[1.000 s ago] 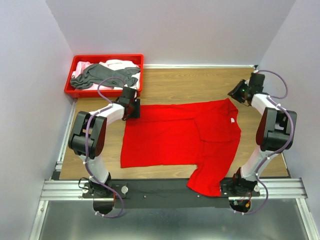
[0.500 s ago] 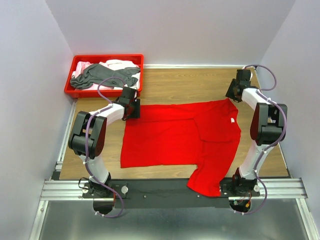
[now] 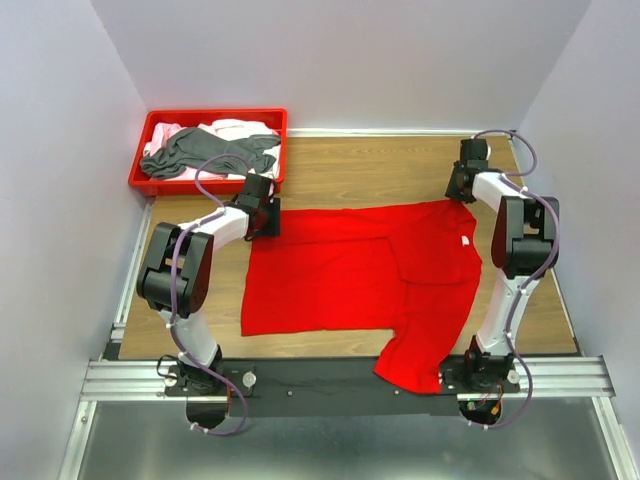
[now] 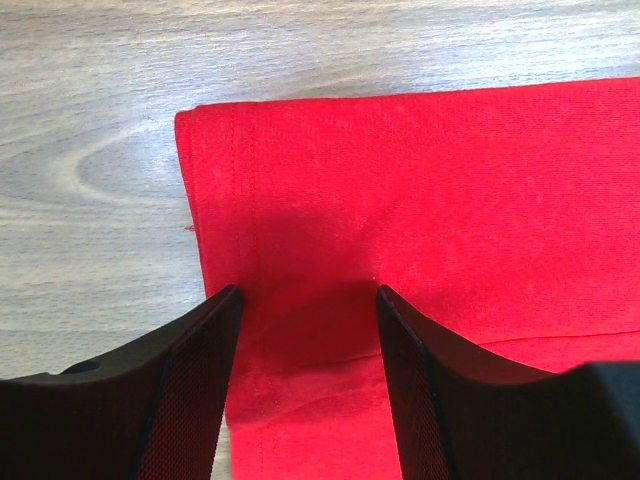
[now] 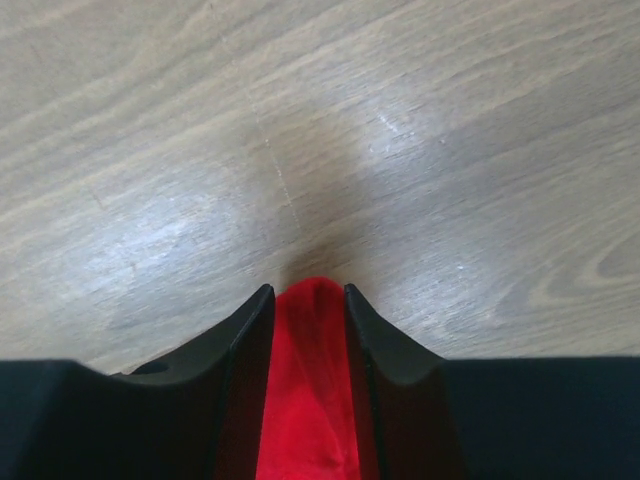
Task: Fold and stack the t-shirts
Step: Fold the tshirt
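A bright red t-shirt (image 3: 350,270) lies spread flat on the wooden table, its near sleeve hanging over the front rail. My left gripper (image 3: 268,222) sits at the shirt's far left corner. In the left wrist view its jaws (image 4: 307,292) stand open, straddling the flat hem of the red cloth (image 4: 420,170). My right gripper (image 3: 458,192) is at the shirt's far right corner. In the right wrist view the right gripper (image 5: 307,290) is closing on a bunched ridge of red cloth (image 5: 310,400) that fills the gap between its jaws.
A red plastic tray (image 3: 210,113) stands at the far left corner, holding a dark grey t-shirt (image 3: 205,150) on top of pale pink ones (image 3: 235,127). Walls close in on the left, back and right. A metal rail (image 3: 340,375) runs along the near edge.
My right gripper has come down to the shirt's far right corner and is closing on the cloth. The left arm and the shirt have not moved.
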Controlling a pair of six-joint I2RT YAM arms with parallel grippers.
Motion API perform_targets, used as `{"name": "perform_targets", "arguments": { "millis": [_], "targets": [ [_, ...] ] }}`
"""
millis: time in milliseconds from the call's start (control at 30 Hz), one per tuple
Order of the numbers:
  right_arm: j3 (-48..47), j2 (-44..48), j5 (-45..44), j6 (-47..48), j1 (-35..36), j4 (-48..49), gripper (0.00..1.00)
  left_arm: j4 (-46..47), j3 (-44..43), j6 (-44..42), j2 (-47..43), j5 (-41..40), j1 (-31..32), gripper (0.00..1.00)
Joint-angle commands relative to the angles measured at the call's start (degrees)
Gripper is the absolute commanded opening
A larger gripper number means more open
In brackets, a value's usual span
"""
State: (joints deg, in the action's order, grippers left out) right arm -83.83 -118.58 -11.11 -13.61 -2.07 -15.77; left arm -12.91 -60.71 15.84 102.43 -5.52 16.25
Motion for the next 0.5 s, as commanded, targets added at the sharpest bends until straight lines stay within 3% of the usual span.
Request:
{"name": "perform_targets", "arguments": {
  "millis": [0,200,267,333,467],
  "targets": [
    [-1.2,-2.4,-4.5,0.8,0.5,-1.7,0.4,-2.2,0.6,-0.4,0.4,-0.6,-0.3,0.65],
    [-1.5,-4.1,-7.6,0.7,0.5,-1.8,0.27,-2.6,0.7,-0.4,0.6,-0.9,-0.3,0.65],
    [-2.2,-4.5,-8.8,0.2,0.0,-1.8,0.18,-2.7,0.8,-0.4,0.7,-1.2,-0.3,0.65],
    [-3.1,-4.5,-6.1,-1.0,-1.9,-1.8,0.08,-2.8,0.9,-0.4,0.7,-1.2,-0.3,0.65],
    [-5.2,-5.1,-2.2,-1.4,-4.3,-1.8,0.04,-2.5,0.2,0.6,1.4,0.0,-0.3,0.65]
  ]
}}
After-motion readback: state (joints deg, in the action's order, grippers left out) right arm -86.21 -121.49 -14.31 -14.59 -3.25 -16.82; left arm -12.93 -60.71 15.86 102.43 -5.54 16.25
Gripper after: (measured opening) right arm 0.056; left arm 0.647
